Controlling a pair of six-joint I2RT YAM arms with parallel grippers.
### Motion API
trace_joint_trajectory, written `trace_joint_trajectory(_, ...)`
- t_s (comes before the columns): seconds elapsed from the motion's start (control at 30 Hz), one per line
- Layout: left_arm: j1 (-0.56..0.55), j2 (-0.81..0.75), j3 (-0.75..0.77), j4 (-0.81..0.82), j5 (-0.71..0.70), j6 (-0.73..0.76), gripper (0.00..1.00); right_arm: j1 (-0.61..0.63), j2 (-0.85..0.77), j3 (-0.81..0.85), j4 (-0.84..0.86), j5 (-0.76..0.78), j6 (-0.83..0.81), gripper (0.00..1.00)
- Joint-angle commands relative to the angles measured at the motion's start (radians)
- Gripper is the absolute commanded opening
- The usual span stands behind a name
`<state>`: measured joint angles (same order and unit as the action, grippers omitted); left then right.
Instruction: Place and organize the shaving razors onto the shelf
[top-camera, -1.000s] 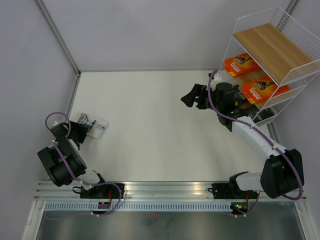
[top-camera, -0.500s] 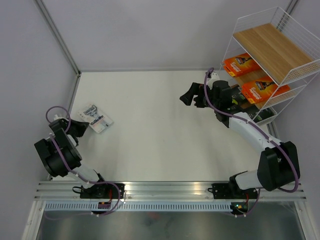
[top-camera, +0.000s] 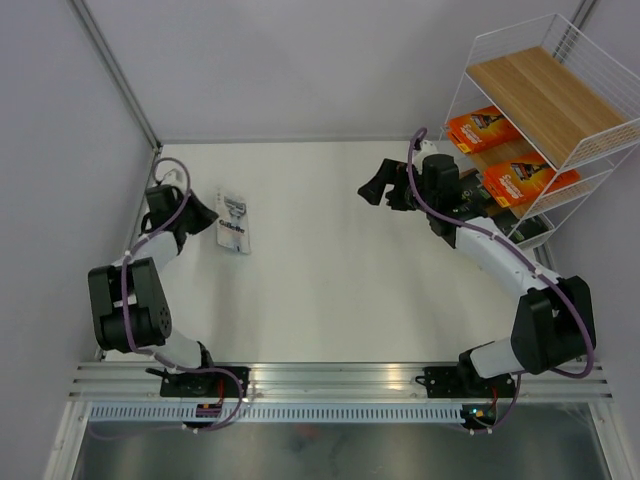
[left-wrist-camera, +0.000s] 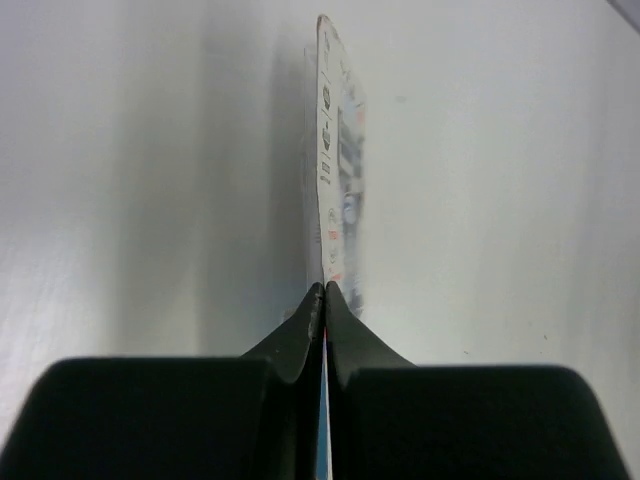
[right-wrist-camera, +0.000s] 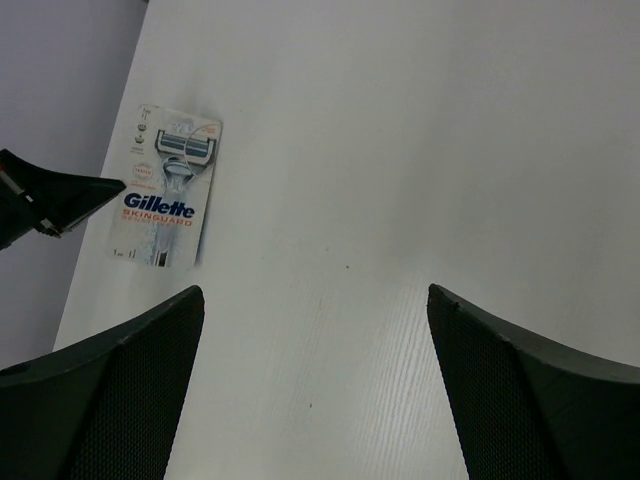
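Since I've only got a thin pinch on one long edge of the Gillette pack (top-camera: 234, 222), my worry is that it swings or slips out on the way to the shelf (top-camera: 545, 90), which is well apart at the far right. From the top view, my left gripper (top-camera: 205, 218) is clamped on the pack near the table's left edge. My right gripper (top-camera: 385, 188) hangs mid-table, spread wide and holding nothing. Two orange packs (top-camera: 480, 128) already sit on the boards below the top one. — yam_arms

Is it off the table yet? — shelfwatcher

Honestly can't tell. The left wrist view shows the pack dead edge-on, with my fingers (left-wrist-camera: 300, 340) pressed together on the card. What the overhead doesn't show is how little card is actually in the bite. A quick turn could peel it loose. — yam_arms

And the right wrist cam? — shelfwatcher

That's the clearest one showing the printed face, with the razor head at the far end and the logo mid-pack. It also shows my left fingertip meeting the pack's edge about halfway along. If I hand over to the right arm, a sloppy approach could knock the pack out before the second grip lands. — yam_arms
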<state>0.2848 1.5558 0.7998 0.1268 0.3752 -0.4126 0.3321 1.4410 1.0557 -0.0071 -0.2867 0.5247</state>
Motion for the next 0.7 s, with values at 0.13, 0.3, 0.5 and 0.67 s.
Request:
trace_joint_trajectory(0.13, -0.316, -0.046, 0.177, -0.255, -0.225, 0.181, 0.02, -0.011, -0.049, 0.083, -0.243, 0.132, 0.073, 0.98)
trace_joint_trajectory(0.3, -0.495, -0.036, 0.259, -0.349, -0.312, 0.215, 0.02, -0.013, -0.143, -0.025, -0.246, 0.135, 0.118, 0.98)
trace_joint_trajectory(0.5, -0.65, -0.013, 0.273, -0.441, -0.478, 0.155, 0.02, -0.015, -0.235, -0.112, -0.258, 0.11, 0.127, 0.98)
trace_joint_trajectory(0.67, -0.65, -0.011, 0.262, -0.452, -0.484, 0.124, 0.3, -0.013, -0.26, -0.18, -0.2, 0.035, 0.156, 0.98)
